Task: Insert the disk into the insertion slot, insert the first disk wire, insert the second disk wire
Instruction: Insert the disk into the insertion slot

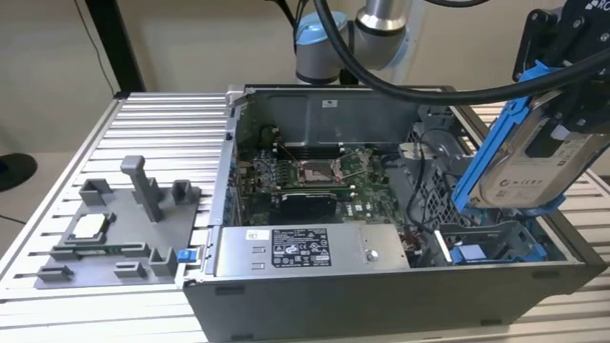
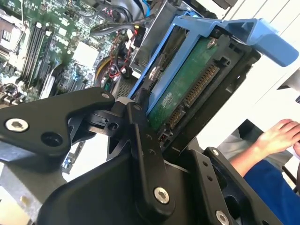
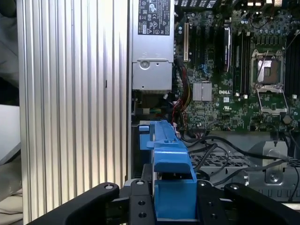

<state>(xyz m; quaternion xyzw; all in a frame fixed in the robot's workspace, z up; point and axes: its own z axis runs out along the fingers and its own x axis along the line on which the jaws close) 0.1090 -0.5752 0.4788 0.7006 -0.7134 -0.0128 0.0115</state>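
My gripper (image 1: 561, 125) is shut on the disk (image 1: 533, 168), a silver-grey drive with a white label in a bright blue carrier frame. I hold it tilted steeply in the air above the open computer case, on the exterior view's right. Below it lies the insertion slot (image 1: 501, 246), a dark grey bay with blue tabs at the case's near right corner. The second wrist view shows the disk's green circuit board and connector (image 2: 187, 96) between my black fingers (image 2: 140, 140). The first wrist view shows the blue carrier (image 3: 171, 180) end-on. Dark cables (image 1: 419, 182) hang beside the bay; which are the disk wires I cannot tell.
The case holds a motherboard (image 1: 315, 175), a silver labelled power-supply box (image 1: 305, 250) and a perforated grey cage (image 1: 438, 196). A grey fixture (image 1: 124, 229) sits on the ribbed aluminium table (image 1: 162, 128). A thick black hose (image 1: 410, 89) crosses overhead. A person's hand (image 2: 281, 136) is beyond the case.
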